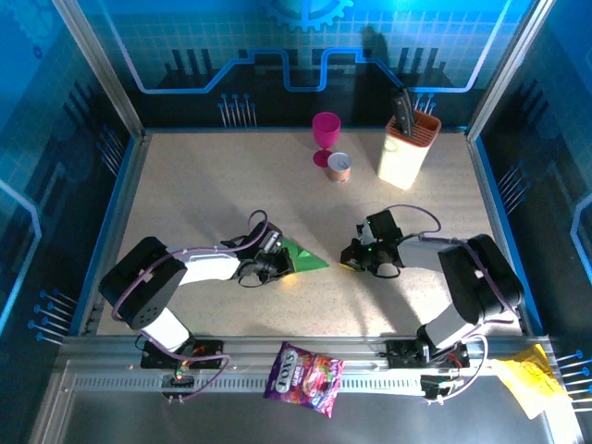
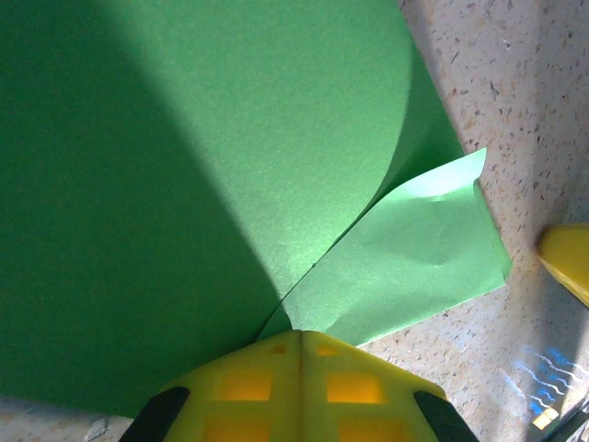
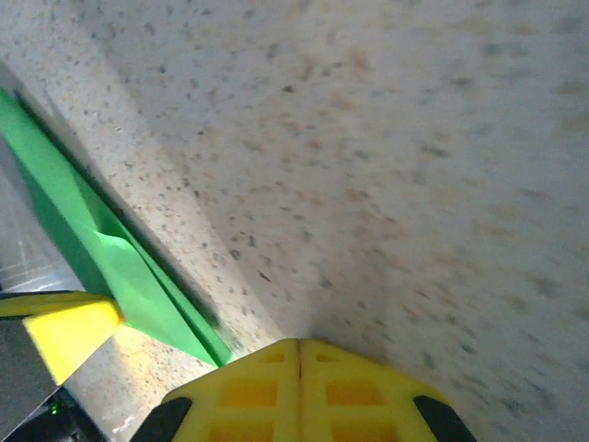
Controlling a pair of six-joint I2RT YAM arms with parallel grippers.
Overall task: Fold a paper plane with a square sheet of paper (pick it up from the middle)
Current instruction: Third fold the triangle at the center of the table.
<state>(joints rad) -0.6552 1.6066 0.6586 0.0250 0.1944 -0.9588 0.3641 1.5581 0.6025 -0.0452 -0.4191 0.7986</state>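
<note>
Left end effector (image 2: 298, 337) covers paper (image 2: 184, 184) edge

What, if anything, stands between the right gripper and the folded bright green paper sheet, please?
Nothing visible does: only bare speckled table separates the shut right gripper from the folded bright green paper sheet, whose pointed tip faces it.

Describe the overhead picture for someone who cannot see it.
Two robot arms lean over a speckled table: the left gripper, closed, meets a folded green paper, while the closed right gripper sits just apart from its point. A pink goblet, a small can and a knife block stand at the back.
</note>
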